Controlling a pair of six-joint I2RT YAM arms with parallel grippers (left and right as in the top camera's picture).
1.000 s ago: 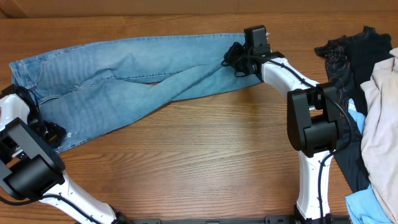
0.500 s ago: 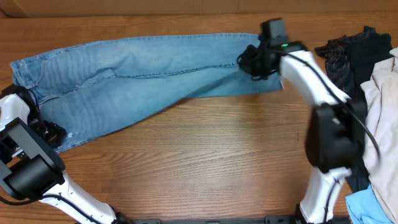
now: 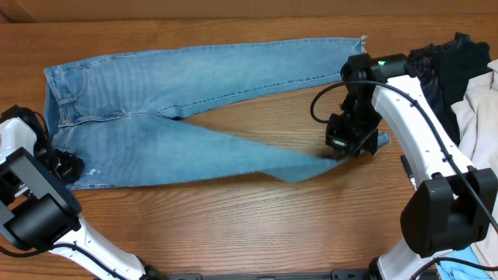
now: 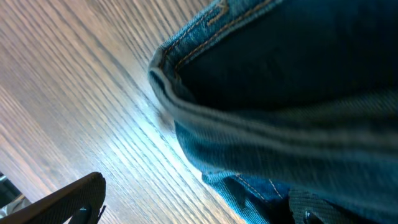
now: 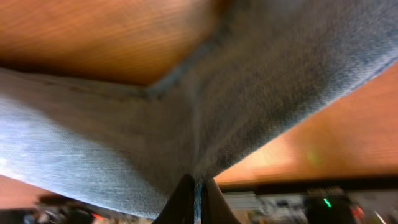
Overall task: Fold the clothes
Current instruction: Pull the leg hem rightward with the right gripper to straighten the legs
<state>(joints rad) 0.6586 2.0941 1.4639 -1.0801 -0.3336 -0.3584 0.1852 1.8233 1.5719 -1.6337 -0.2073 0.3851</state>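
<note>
Your right gripper [image 3: 346, 144] is clamping the near hem of the long light blue denim jeans [image 3: 194, 89], which are stretching leftward across the wooden table [image 3: 257, 218]; your left gripper [image 3: 64, 166] is gaping beside the waistband.

Right gripper [image 3: 347, 145] points down with jaws pinched closed, left gripper [image 3: 64, 166] with jaws wide.

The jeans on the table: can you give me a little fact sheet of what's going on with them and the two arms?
garment: light blue jeans, spread on the wooden table
waistband: at the left end
legs: splayed apart in a V, ends to the right
right gripper: shut, pinching the nearer leg's end
left gripper: open, beside the waistband
pile at right: dark patterned garment, beige cloth
</note>
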